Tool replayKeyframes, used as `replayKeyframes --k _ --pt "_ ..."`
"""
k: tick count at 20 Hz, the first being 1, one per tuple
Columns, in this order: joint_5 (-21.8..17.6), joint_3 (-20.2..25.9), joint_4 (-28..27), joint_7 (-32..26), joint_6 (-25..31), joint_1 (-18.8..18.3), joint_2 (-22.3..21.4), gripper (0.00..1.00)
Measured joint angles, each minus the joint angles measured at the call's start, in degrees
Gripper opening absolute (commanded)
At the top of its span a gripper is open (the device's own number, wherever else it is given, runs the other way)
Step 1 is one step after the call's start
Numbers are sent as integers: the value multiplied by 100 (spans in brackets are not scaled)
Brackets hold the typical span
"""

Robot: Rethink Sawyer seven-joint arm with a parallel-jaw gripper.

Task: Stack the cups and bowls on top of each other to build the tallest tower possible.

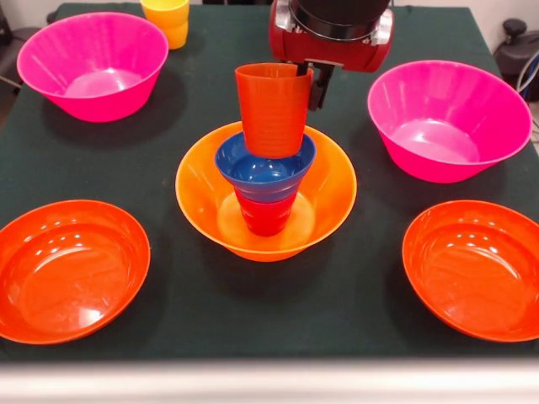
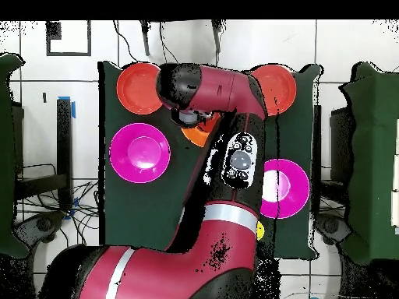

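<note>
In the front view the tower stands mid-table: a large orange bowl (image 1: 265, 189) holds a red cup (image 1: 266, 215), a small blue bowl (image 1: 264, 171) rests on that cup, and an orange cup (image 1: 272, 109) is held upright over the blue bowl. My gripper (image 1: 310, 84) comes down behind the tower and is shut on the orange cup's right rim. A yellow cup (image 1: 167, 21) stands at the far edge. The green cup is out of view. In the overhead view my arm (image 2: 226, 89) covers the tower, and only a sliver of the orange bowl (image 2: 195, 134) shows.
Two large pink bowls (image 1: 93, 63) (image 1: 446, 118) flank the tower at the back. Two shallow red-orange bowls (image 1: 67, 269) (image 1: 476, 265) sit at the front corners. The overhead view shows the same pink bowls (image 2: 140, 153) (image 2: 284, 188) and red-orange bowls (image 2: 138, 87) (image 2: 278, 84).
</note>
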Motion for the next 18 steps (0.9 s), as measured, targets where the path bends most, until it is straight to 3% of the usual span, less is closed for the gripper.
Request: replayKeyframes --k 18 --pt "-11 -1 -1 0 -1 -172 90 0"
